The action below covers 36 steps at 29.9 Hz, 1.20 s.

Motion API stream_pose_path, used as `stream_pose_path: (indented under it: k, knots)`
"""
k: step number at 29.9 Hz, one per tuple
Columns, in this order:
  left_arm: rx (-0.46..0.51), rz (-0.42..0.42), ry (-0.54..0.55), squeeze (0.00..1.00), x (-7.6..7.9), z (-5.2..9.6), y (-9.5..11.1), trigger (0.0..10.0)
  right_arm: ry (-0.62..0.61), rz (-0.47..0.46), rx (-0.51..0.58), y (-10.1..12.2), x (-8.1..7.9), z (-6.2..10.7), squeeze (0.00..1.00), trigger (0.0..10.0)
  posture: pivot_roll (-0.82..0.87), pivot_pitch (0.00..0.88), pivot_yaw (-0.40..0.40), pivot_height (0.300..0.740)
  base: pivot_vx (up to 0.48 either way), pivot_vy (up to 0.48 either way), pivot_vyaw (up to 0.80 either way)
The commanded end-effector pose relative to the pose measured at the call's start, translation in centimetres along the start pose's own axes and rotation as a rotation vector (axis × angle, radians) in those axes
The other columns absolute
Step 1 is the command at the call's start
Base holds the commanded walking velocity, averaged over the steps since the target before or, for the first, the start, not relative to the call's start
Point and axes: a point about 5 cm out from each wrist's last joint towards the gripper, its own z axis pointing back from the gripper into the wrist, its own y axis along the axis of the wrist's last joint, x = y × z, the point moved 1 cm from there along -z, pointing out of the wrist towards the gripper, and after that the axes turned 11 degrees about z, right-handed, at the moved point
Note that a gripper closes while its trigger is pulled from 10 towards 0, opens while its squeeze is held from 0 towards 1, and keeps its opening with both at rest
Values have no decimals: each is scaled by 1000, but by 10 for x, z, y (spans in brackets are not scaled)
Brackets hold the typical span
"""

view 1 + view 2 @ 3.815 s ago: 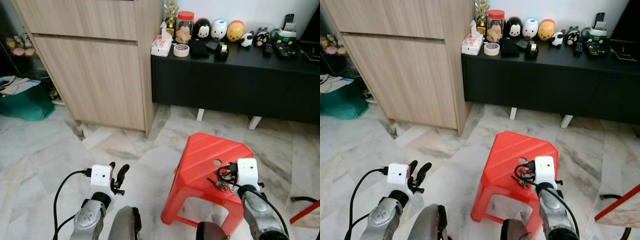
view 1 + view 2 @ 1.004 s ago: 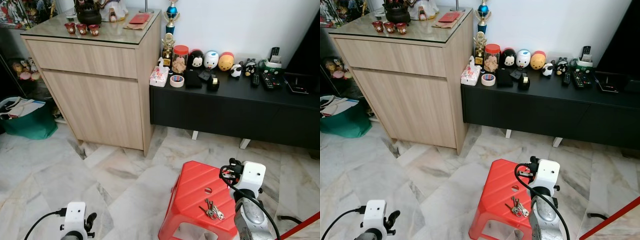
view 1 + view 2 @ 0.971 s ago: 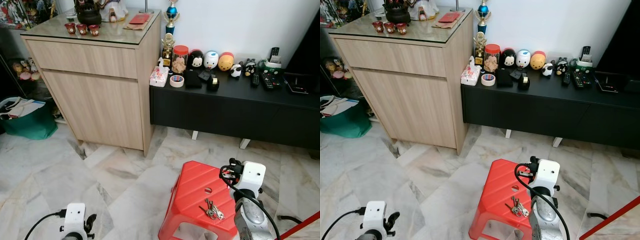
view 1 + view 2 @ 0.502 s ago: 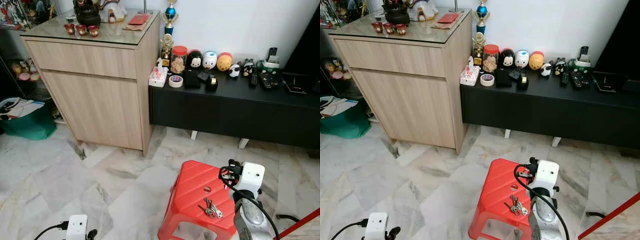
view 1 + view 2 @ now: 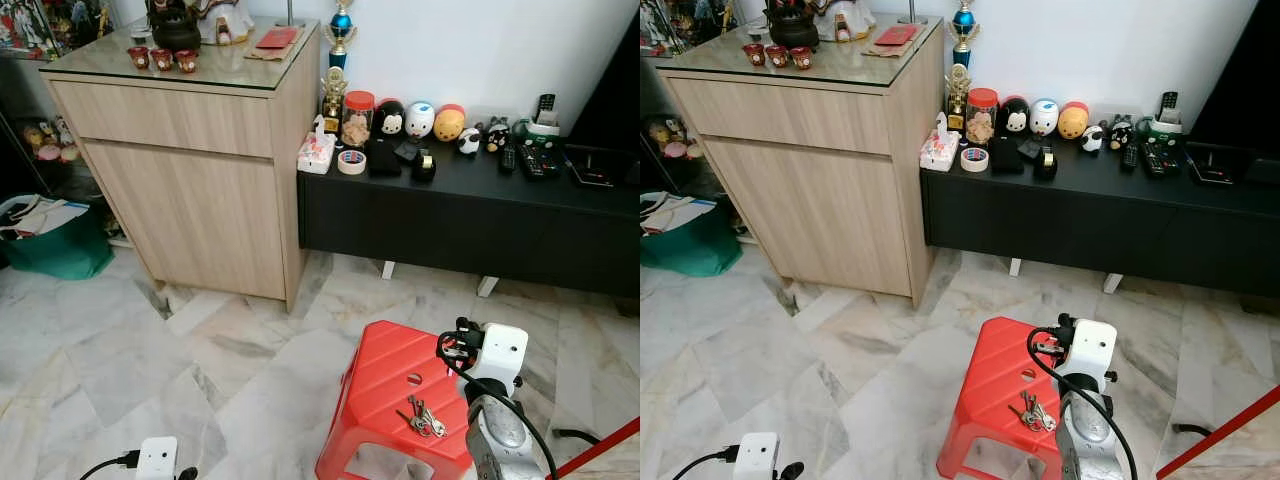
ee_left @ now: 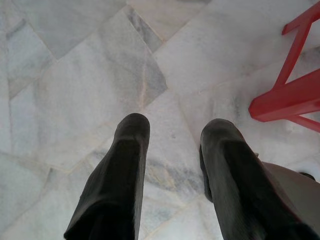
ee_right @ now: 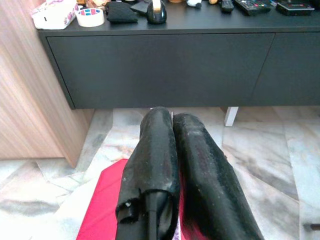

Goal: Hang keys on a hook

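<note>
The keys (image 5: 420, 416) now lie loose on the red stool (image 5: 380, 380), no longer in the right gripper (image 7: 172, 122), which has risen just above the stool with fingers pressed together and empty. The left gripper (image 6: 172, 130) hangs spread beside the stool, so the pickup probably must be repeated.

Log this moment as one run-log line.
keys: one set loose on red stool | right end effector: shut on another set, above stool | left end effector: open, low over floor | hook: not seen

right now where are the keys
In the eye views one set of keys lies loose on the red plastic stool, on the near right part of its seat, just left of the right claw's arm; another set is held in the right claw.
</note>
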Motion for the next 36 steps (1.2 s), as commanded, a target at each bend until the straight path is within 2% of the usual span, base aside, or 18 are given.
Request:
stream_pose_path:
  k: [1,8,25,36]
  knots:
    - [-44,10,7,0,-1,3,-11,10000,-21,-6,13,3,3,-3,0,10000,60,0,-34,740,-244,0,0]
    - [-49,14,1,0,2,2,-12,10000,-17,-10,17,4,2,-4,0,10000,57,0,-33,740,-242,0,-686]
    - [-63,22,12,0,3,3,-15,10000,-7,-1,24,4,-2,-4,0,10000,58,0,-33,740,-270,0,0]
    - [-58,35,19,0,2,3,-14,10000,-14,1,23,4,-1,-5,0,10000,58,0,-35,740,0,0,0]
